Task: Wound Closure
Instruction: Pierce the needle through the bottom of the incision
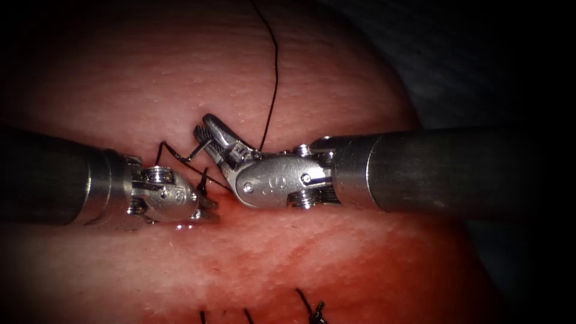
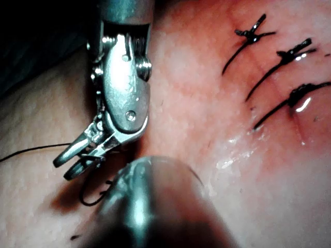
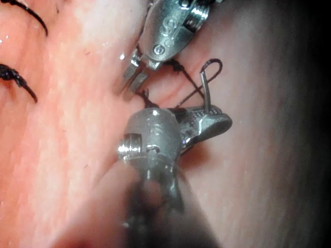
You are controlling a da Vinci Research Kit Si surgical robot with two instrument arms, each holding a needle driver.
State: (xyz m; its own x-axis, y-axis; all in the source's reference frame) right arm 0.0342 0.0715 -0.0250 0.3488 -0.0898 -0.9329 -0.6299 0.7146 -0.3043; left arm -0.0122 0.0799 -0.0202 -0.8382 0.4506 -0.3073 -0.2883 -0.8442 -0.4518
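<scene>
Endoscope, right tool (image 1: 203,127): jaws were clamped on the curved needle (image 1: 180,155), near one end of its curve.
Endoscope, needle: lay above the left tool (image 1: 207,207), over the tissue (image 1: 336,78). Whether its far tip entered the tissue could not be told.
Endoscope, thread (image 1: 275,78): ran down behind the right tool.
Left wrist, tied stitches (image 2: 282,57): sat well apart from both tools.
Right wrist, left tool: jaws slightly parted, tips at the tissue, apparently gripping nothing.
Handling advice: keep the needle grip firm and the thread off the wrist joints.

The right tool (image 1: 205,133) lies right of the cut (image 1: 207,207), the left tool (image 1: 204,204) left of it; thread (image 1: 273,78) runs up behind the right tool. Tied stitches (image 1: 312,306) lie before the cut.
</scene>
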